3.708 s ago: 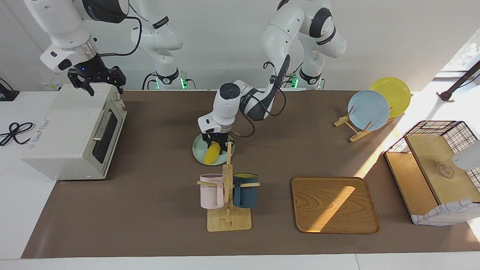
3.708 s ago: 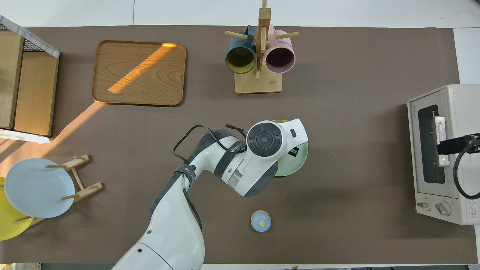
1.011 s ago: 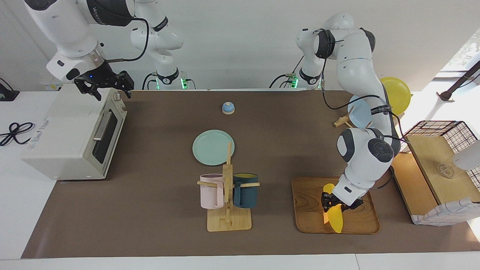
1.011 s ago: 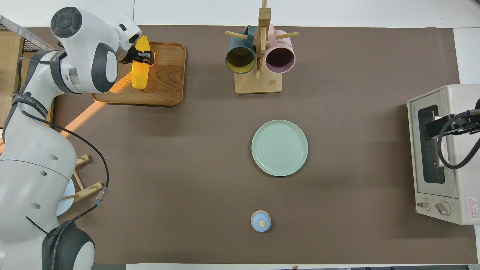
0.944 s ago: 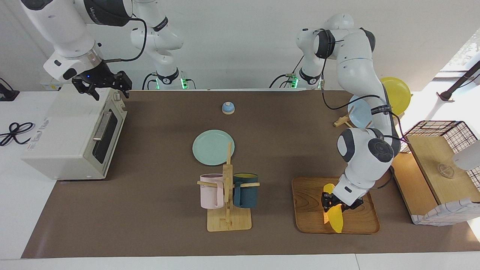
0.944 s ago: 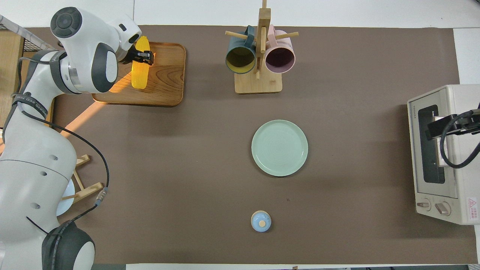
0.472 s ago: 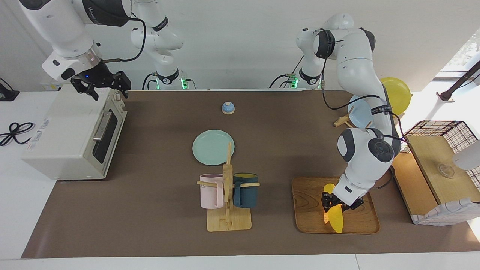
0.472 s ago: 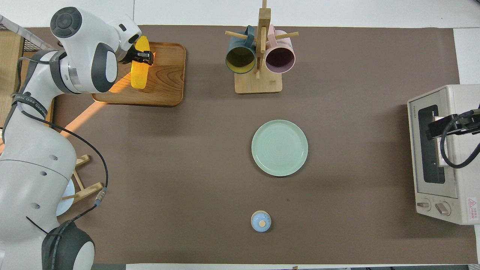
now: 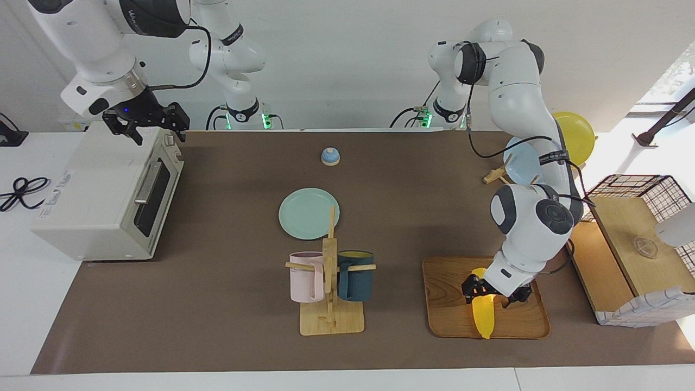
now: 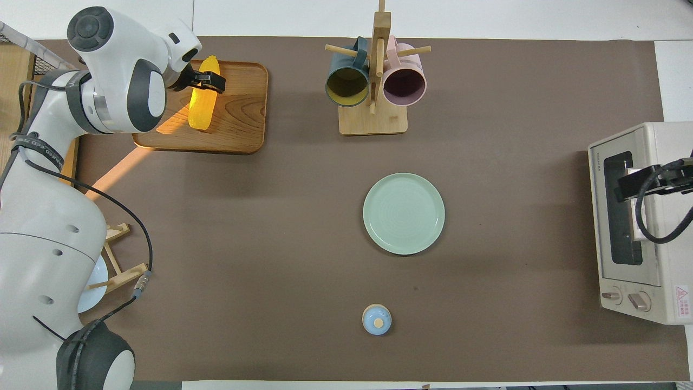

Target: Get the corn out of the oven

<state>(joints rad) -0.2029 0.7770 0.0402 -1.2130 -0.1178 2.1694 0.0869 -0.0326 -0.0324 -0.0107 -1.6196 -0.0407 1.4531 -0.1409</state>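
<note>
Overhead and facing views, listed from the robots' edge of the table outward.

(a) A small blue bell sits at the bottom centre of the overhead frame.

(b) The oven stands at the right arm's end with its door closed. It bears blue lettering on its top, a small mark above the window and a red sticker by the knobs; none of this writing can be read. The right gripper waits over the oven's top with its fingers apart.

(c) A green plate lies in the middle of the frame.

(d) A wooden rack with two mugs stands at the top centre.

(e) A wooden tray fills the top corner at the left arm's end. The corn is on this tray, outside the oven. Its long axis runs top to bottom in both frames, and one tapered end points at the tray's edge farthest from the robots. The left gripper is over the cob with a finger spread to each side, not clamped.
</note>
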